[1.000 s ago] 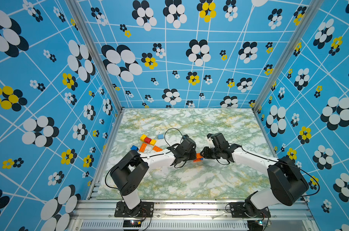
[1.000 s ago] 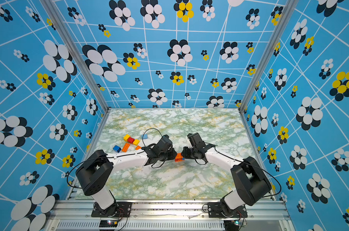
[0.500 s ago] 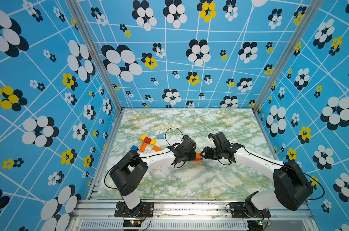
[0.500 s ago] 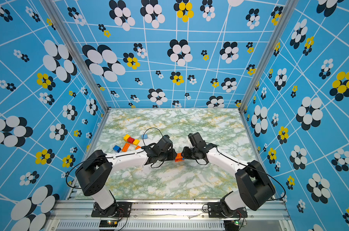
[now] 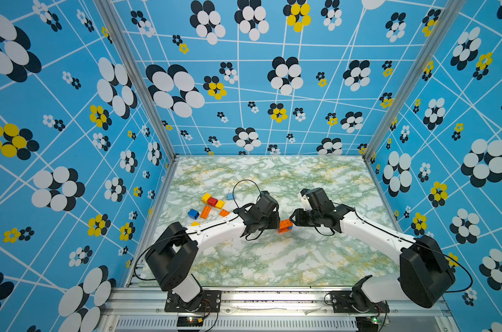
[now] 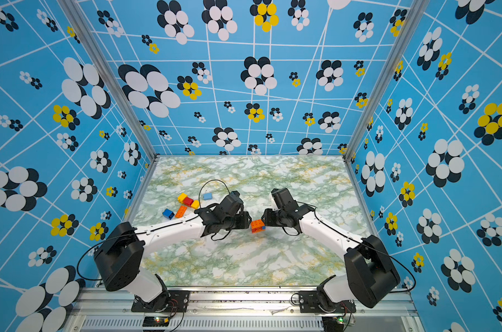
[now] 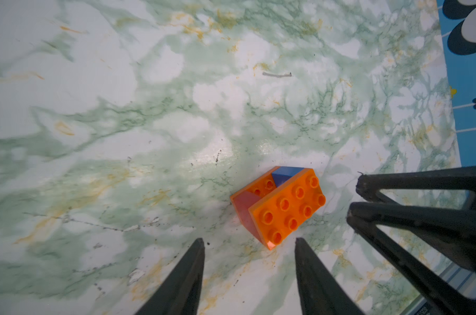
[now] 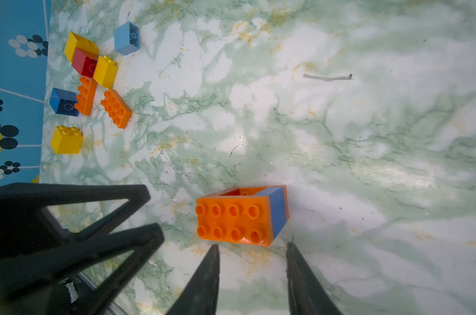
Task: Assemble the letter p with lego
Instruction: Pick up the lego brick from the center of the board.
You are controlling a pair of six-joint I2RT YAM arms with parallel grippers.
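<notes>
In both top views, your left gripper and right gripper face each other tip to tip. The part-built lego piece stands on the table in the narrow gap between them. From up here you cannot tell whether either set of fingers touches it. The loose lego bricks lie well behind the left gripper's fingers, out past its wrist.

In the left wrist view, the left gripper has its fingers partly spread and nothing between them. The piece sits just ahead of the tips, off toward one finger. It is two orange bricks with a blue and a red one between them, around a hollow. The right gripper points in from the side, just clear of the piece.

In the right wrist view, the right gripper is likewise partly spread and empty, with the piece just beyond its tips. The loose bricks are far ahead, beyond the left gripper's fingers.

You look to be between steps, with the loop of the p joined and set down. The next move calls for drawing both sets of tips straight back without nudging the piece. Then send the left arm, which is nearer, to the loose bricks for the stem.
</notes>
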